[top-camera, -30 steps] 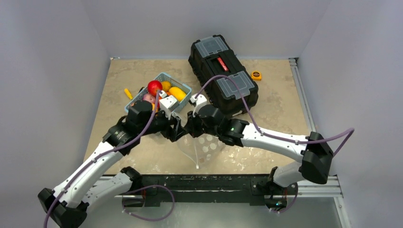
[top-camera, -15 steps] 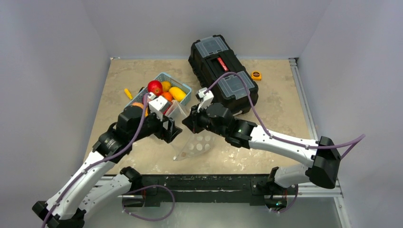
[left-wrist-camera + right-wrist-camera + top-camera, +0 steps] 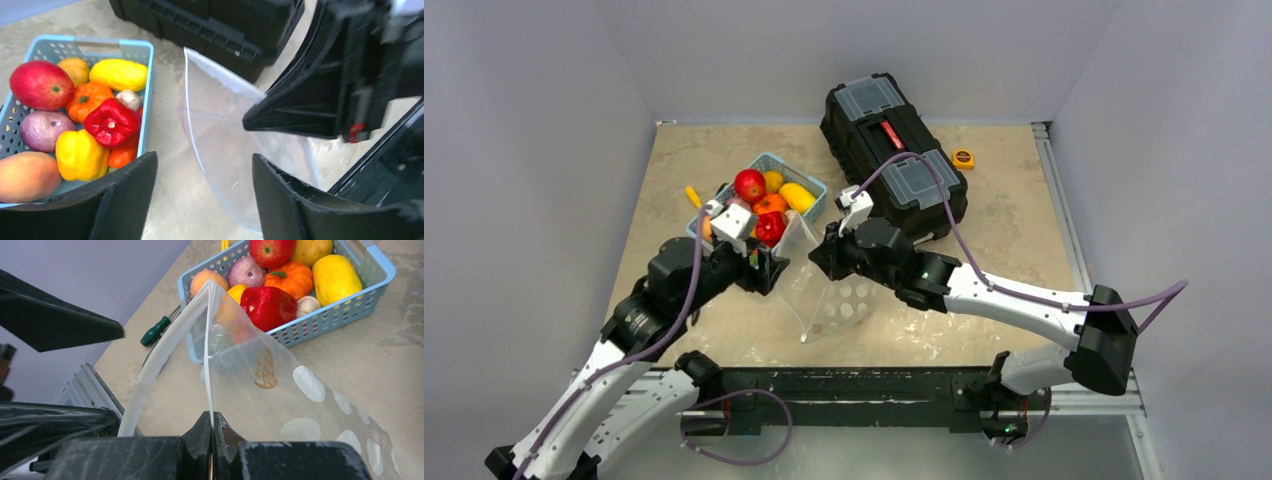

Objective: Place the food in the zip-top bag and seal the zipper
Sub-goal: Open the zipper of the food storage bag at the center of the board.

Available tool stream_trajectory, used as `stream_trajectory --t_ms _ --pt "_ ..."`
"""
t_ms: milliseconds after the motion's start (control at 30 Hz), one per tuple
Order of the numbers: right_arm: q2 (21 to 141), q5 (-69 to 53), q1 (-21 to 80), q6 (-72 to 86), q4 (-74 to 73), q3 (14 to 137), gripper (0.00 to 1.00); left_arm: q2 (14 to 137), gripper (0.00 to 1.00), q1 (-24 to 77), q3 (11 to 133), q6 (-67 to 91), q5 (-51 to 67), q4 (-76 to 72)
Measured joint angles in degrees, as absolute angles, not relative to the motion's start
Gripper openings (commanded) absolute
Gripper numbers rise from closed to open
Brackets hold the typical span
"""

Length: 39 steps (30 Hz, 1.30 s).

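The food, several glossy toy fruits and vegetables, lies in the light-blue basket: a red apple, a red pepper, a yellow squash and others. The clear dotted zip-top bag hangs from my right gripper above the table beside the basket, its mouth spread open. My right gripper is shut on one side of the white zipper strip; the other side hangs free. My left gripper is open and empty, just left of the bag, near the basket's corner.
A black toolbox stands behind the bag at the back right. An orange tape measure lies beyond it. A yellow-handled tool and a green-handled screwdriver lie left of the basket.
My left gripper has pulled away to the left from the right gripper and now stands open. The bag's mouth has spread open and swung toward the basket. The right gripper still pinches the zipper edge.
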<state>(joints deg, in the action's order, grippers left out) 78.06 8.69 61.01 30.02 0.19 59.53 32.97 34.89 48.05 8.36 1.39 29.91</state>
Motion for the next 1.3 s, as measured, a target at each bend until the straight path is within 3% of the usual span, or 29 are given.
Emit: stream_trajectory --t_ms 67,133,267,400,600,867,1100,1300 --pt "77.6 9.4 61.0 30.0 0.1 59.5 0.0 37.1 0.44 34.9 49.1 8.4 2.5 31.4" --pt "77.1 9.6 61.0 30.0 0.1 59.5 0.0 42.2 0.2 34.9 50.8 8.1 3.3 32.7" --pt "75.7 9.8 61.0 30.0 0.1 59.4 0.05 49.3 0.01 34.9 51.8 7.9 5.2 34.9" --pt "75.4 11.0 61.1 30.8 -0.3 59.4 0.23 49.0 0.0 34.9 51.8 7.9 6.8 36.2" --pt "79.0 15.2 62.8 35.6 -8.9 62.2 0.39 47.3 0.0 34.9 51.8 7.9 7.1 36.2" --pt "80.7 21.9 67.8 41.6 -18.1 64.1 0.36 47.7 0.0 34.9 51.8 7.9 7.0 36.2" --pt "76.8 24.6 67.8 41.5 -19.8 64.1 0.41 47.9 0.0 34.9 51.8 7.9 6.8 36.2" --pt "75.2 24.9 67.8 40.7 -18.2 64.0 0.3 48.1 0.0 34.9 51.8 7.9 6.8 36.2"
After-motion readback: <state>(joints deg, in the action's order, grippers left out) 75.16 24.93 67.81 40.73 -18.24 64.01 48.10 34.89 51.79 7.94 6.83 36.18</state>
